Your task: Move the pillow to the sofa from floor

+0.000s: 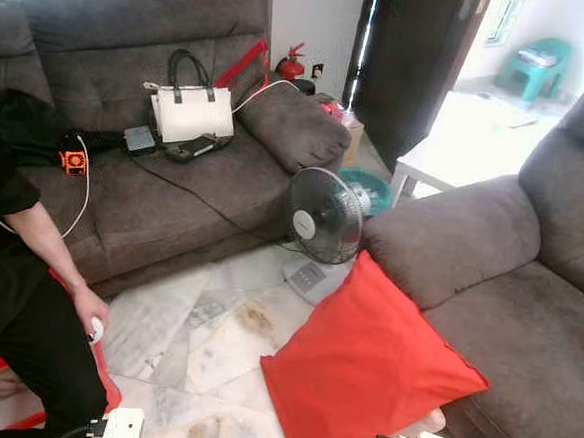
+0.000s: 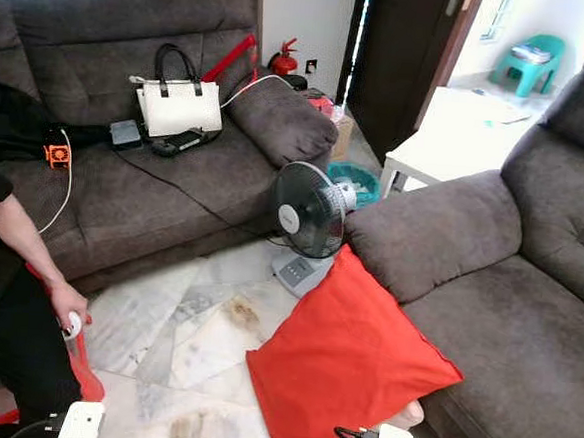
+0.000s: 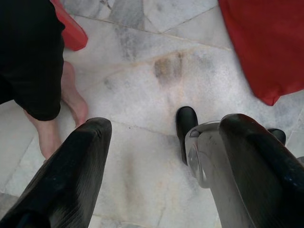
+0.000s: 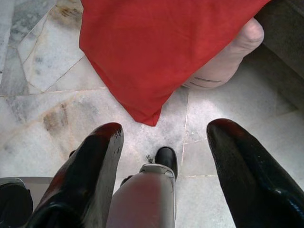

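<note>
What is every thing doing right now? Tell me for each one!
Pillow: on the floor, leaning on the right sofa.
Fan: upright on the floor.
Handbag: upright on the left sofa.
Left gripper: open, above the floor.
Right gripper: open, above the floor near the pillow's corner.

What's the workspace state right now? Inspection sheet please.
Surface: marble tile floor, stained patches.
Job's things: red square fabric pillow on the floor, leaning against the grey sofa on the robot's right.
Clutter: grey table fan standing on the floor beside the pillow; white handbag on the far sofa.
Grippers: left gripper open, empty; right gripper open, near the pillow's corner.
Cables: white cable by the seated person.
Surroundings: red fire extinguisher by the wall.
</note>
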Motion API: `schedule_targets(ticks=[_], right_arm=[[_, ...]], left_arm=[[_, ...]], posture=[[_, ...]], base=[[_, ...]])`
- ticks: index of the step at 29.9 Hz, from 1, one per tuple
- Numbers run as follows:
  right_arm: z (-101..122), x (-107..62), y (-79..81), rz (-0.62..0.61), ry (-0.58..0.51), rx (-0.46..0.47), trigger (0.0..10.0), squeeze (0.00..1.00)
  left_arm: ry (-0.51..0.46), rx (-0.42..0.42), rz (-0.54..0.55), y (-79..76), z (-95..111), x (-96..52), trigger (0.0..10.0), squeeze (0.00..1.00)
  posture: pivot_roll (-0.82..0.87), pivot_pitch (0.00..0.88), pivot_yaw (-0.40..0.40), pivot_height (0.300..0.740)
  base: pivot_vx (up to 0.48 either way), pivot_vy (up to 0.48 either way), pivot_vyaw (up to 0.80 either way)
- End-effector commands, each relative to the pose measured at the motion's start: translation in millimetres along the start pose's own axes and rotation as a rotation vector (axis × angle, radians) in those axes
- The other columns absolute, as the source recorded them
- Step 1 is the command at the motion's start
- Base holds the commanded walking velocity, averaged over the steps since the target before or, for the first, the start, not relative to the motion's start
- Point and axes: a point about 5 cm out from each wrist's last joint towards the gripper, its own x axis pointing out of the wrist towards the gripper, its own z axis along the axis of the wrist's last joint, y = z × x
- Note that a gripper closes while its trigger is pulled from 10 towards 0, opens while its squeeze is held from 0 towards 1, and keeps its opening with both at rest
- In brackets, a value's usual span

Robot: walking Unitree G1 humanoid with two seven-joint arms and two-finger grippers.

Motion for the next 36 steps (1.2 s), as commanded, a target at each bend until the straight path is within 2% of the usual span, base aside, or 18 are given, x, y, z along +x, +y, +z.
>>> schedule_targets(ticks=[1, 36], right_arm=[[3.2, 0.5, -2.0, -0.006, -0.007, 0.006, 10.0, 0.00], [3.8, 0.6, -2.1, -0.006, -0.008, 0.007, 10.0, 0.00]], left_arm=[[0.014, 0.016, -0.004, -1.9, -2.3, -0.1, 10.0, 0.00], [0.014, 0.026, -0.016, -2.8, -1.6, 0.2, 10.0, 0.00]], posture=[[0.04, 0.000, -0.022, 0.740], [0.04, 0.000, -0.021, 0.740]], base=[[0.000, -0.285, 0.00], [0.000, -0.277, 0.00]])
